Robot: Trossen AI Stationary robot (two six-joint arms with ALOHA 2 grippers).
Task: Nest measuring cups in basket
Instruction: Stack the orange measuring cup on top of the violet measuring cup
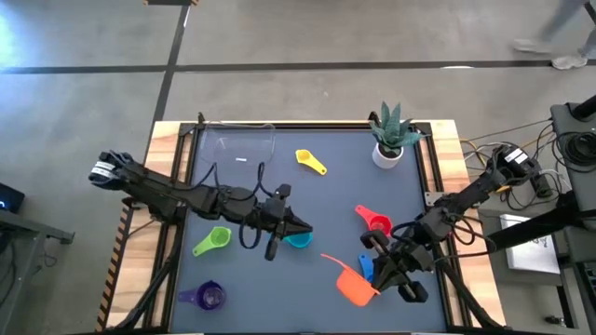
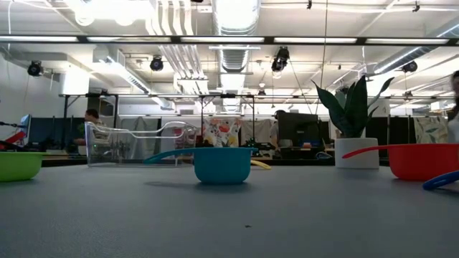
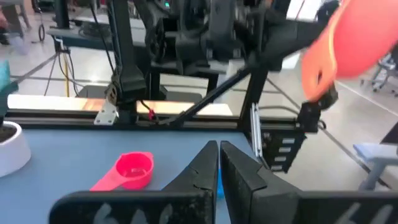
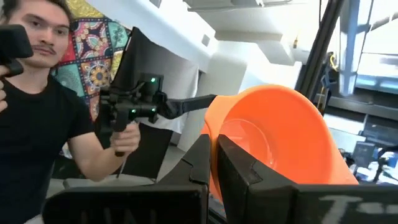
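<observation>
From above, the table [image 1: 307,186] has a matte blue-grey top in a pale wooden frame, and the clear, nearly glassy basket [image 1: 246,147] with rounded corners sits at its far left, holding nothing that can be made out. The glossy plastic measuring cups lie scattered: yellow cup [image 1: 310,161] near the far middle, green cup [image 1: 213,241] and purple cup [image 1: 205,297] on the left, light blue cup [image 1: 298,241] at centre, red cup [image 1: 373,221] and blue cup [image 1: 365,268] on the right. A white pot with a spiky plant [image 1: 390,137] stands at the far right corner. The left gripper [image 1: 300,226] hovers high above the light blue cup, its fingers together on nothing. The right gripper [image 1: 368,270] reaches toward the orange cup [image 1: 352,283], the largest scoop, and its fingers are pinched on that cup's rim. At table height, the light blue cup [image 2: 221,164] stands upright in the middle, the green cup [image 2: 18,165] at one edge, the red cup [image 2: 422,160] at the other, the basket [image 2: 136,143] behind. The left wrist view shows its dark fingers [image 3: 202,177] pressed together, the red cup [image 3: 133,170] ahead on the table, and the orange cup [image 3: 351,40] raised beyond. The right wrist view shows the fingers [image 4: 202,158] closed on the smooth orange cup [image 4: 273,140], with a person [image 4: 46,93] in a black shirt behind.
</observation>
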